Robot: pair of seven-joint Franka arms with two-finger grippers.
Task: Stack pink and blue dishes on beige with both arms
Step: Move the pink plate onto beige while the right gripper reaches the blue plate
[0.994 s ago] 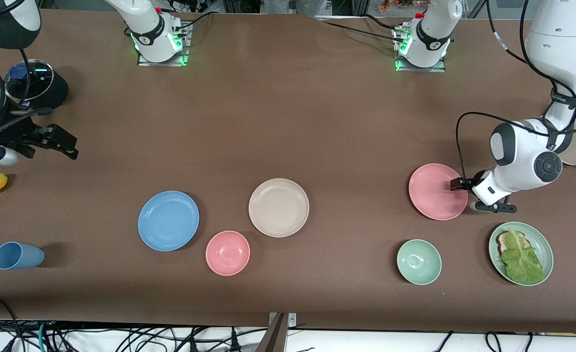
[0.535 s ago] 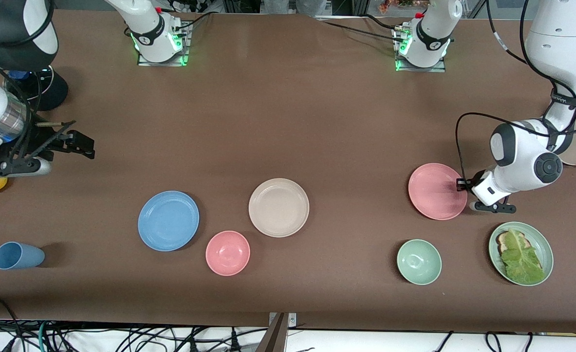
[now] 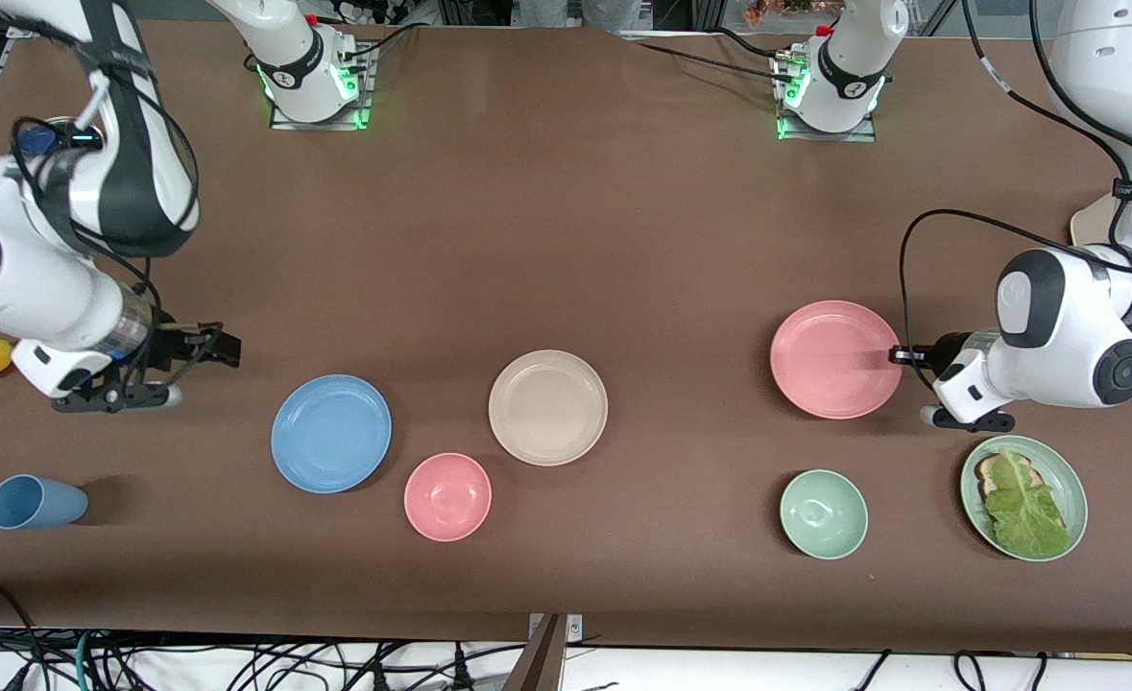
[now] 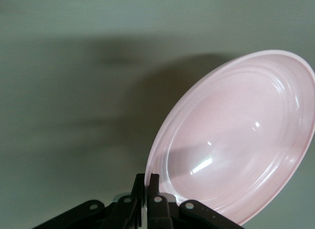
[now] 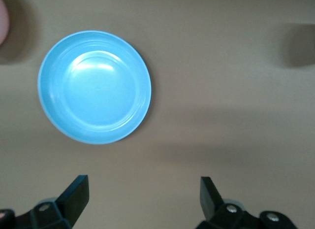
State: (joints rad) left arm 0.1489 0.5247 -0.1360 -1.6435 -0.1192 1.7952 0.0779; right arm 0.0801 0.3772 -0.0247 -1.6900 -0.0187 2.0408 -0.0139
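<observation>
Since the earlier frames the pink plate point(image 3: 835, 359) has risen off the table point(image 3: 566, 240) and shifted toward the middle, carried by the left gripper point(image 3: 897, 355), whose jaws are pinched on the plate's rim at the edge toward the left arm's end; in the left wrist view the plate point(image 4: 236, 135) hangs tilted above its own shadow, with the gripper point(image 4: 146, 189) clamped at its edge; the right gripper point(image 3: 225, 347) has meanwhile swung in from the right arm's end of the table and now hovers over bare table just beside the blue plate point(image 3: 331, 433); its fingers point(image 5: 74, 194) stand wide apart, with the blue plate point(image 5: 94, 86) lying flat ahead of them, not touched; the beige plate point(image 3: 547, 407) rests on the table between the two, near the blue plate and well apart from the lifted pink one; a pink bowl point(image 3: 447, 496) sits nearer the front camera, between the blue and beige plates.
</observation>
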